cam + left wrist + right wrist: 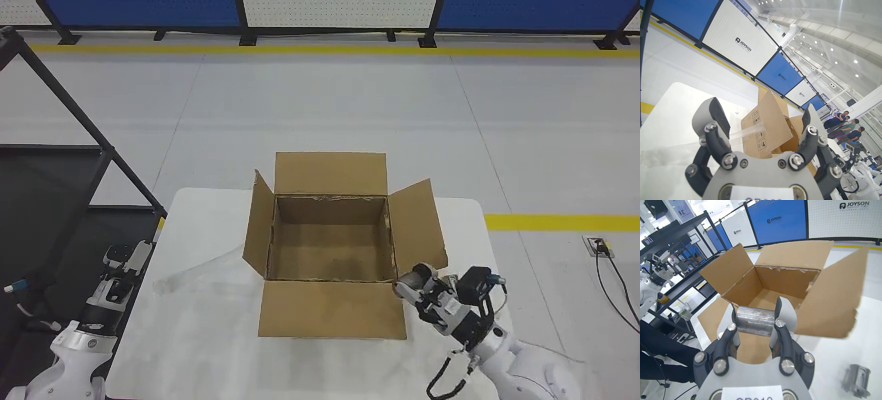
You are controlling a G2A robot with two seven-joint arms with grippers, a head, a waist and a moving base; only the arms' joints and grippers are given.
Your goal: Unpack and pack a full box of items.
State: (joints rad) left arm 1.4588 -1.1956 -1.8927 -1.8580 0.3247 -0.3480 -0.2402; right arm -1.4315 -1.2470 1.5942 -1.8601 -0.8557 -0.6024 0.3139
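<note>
An open brown cardboard box (330, 250) stands mid-table with all flaps spread, and its inside looks bare (772, 294). My right gripper (756, 311) is shut on a dull grey metal cylinder (754, 321), held just outside the box's near right corner (415, 285). A second dark metal part (857, 379) lies on the white table by that arm. My left gripper (762, 117) stands open with nothing between its fingers, off the table's left edge (120, 265), facing the box (764, 132).
A strip of clear tape (747, 131) hangs from the box's left side across the table (190, 275). A black metal rack (60, 190) stands left of the white table (200, 330). People stand far off in the hall behind.
</note>
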